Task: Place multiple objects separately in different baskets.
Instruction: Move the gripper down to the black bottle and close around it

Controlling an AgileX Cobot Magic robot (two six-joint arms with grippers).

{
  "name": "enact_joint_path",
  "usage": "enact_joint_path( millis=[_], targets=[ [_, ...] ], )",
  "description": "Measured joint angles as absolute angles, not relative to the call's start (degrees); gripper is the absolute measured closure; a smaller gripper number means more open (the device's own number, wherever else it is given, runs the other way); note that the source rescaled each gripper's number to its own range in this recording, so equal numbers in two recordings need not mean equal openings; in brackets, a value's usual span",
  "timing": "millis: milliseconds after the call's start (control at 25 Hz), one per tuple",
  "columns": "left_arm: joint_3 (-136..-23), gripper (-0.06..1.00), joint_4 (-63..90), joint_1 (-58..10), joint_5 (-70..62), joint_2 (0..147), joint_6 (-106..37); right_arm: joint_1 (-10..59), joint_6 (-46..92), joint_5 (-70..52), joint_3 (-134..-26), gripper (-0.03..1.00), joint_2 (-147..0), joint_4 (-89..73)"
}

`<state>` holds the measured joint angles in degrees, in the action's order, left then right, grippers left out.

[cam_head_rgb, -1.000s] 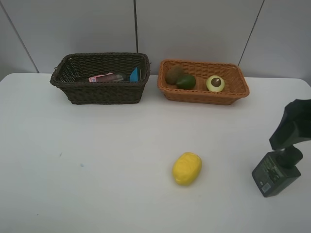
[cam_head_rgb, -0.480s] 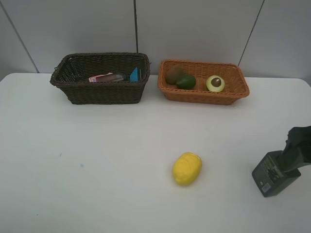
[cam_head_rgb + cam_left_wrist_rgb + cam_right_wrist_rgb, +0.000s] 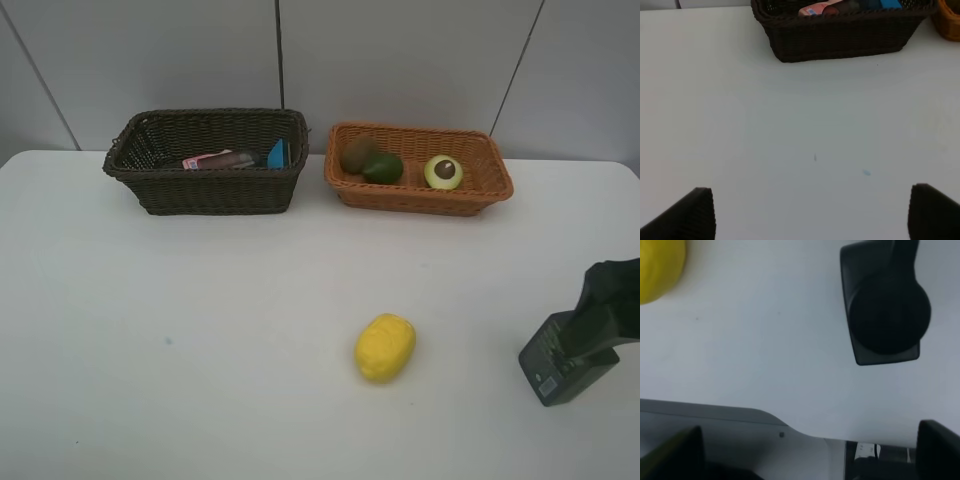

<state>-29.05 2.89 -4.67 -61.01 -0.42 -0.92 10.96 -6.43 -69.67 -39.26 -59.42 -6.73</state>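
Observation:
A yellow lemon (image 3: 384,346) (image 3: 657,267) lies on the white table, right of the middle. The dark pump bottle (image 3: 562,362) (image 3: 883,305) stands near the right edge. My right gripper (image 3: 612,298) (image 3: 805,452) hangs open over the bottle's top, its jaws wide apart and not around the bottle. The orange-tan basket (image 3: 480,195) holds a brown kiwi (image 3: 357,152), a green round fruit (image 3: 384,168) and a halved avocado (image 3: 443,171). In the dark brown basket (image 3: 200,192) (image 3: 840,40) lies a pink bottle (image 3: 205,159) (image 3: 815,10). My left gripper (image 3: 815,212) is open over bare table.
A blue item (image 3: 277,153) also sits in the dark basket. Both baskets stand side by side at the back, against the grey wall. The table's edge (image 3: 805,432) runs close to my right gripper.
My right gripper has dropped from higher up down to the pump bottle's top, then stayed nearly still. The lemon, bottle and baskets have not moved.

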Motion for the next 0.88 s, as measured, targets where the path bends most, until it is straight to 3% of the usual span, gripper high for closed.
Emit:
enact_joint_path(
  millis=[880],
  targets=[
    [-29.0,-0.05,2.9,-4.7,-61.0,-0.4,-0.9,11.0,-4.4,-58.2,-39.3,-0.03,-73.6,-1.9]
  ],
)
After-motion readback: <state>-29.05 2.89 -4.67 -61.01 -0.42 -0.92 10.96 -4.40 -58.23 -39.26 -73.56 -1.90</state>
